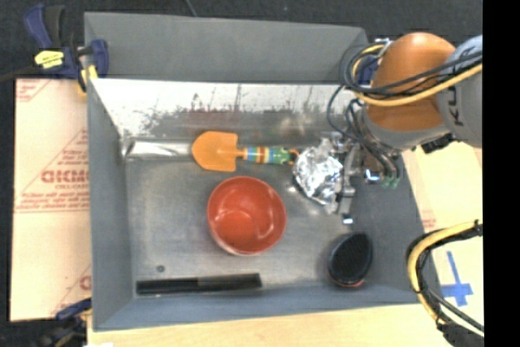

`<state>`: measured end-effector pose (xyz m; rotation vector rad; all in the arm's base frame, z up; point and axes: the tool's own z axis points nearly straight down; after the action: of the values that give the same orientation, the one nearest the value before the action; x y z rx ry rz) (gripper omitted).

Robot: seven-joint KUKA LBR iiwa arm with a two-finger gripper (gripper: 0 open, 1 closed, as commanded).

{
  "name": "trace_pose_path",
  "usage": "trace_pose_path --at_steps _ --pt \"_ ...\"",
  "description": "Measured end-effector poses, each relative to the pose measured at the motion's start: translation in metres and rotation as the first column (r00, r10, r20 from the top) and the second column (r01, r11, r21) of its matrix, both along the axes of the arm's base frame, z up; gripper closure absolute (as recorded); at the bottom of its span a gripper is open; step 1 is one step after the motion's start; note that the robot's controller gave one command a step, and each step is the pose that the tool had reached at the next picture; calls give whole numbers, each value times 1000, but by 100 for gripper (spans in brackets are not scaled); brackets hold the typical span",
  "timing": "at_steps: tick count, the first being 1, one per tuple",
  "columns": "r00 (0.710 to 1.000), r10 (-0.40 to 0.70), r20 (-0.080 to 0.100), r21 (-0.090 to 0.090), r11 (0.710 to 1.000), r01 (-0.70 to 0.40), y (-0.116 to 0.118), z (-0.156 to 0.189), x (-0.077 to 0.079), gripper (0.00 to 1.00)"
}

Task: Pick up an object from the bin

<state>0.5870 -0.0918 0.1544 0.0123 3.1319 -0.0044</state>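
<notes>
My gripper (348, 193) hangs at the bin's right side, under the arm's orange cover. Its metal parts touch the right edge of a crumpled silver foil ball (317, 172). Whether the ball is gripped cannot be made out. A black oval thing (350, 259) lies just below the gripper, near the bin's front right corner. An orange toy shovel (216, 150) with a striped handle lies left of the foil ball, its handle end pointing at the ball.
A red bowl (246, 214) stands upright in the middle of the bin floor. A long black bar (199, 284) lies along the front wall. The arm and its cables cover the back part of the bin's right wall.
</notes>
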Motion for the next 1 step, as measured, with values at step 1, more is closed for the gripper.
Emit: trace_pose_path --at_steps 1 --pt "988 155 11 -6 988 -155 -29 -80 46 0"
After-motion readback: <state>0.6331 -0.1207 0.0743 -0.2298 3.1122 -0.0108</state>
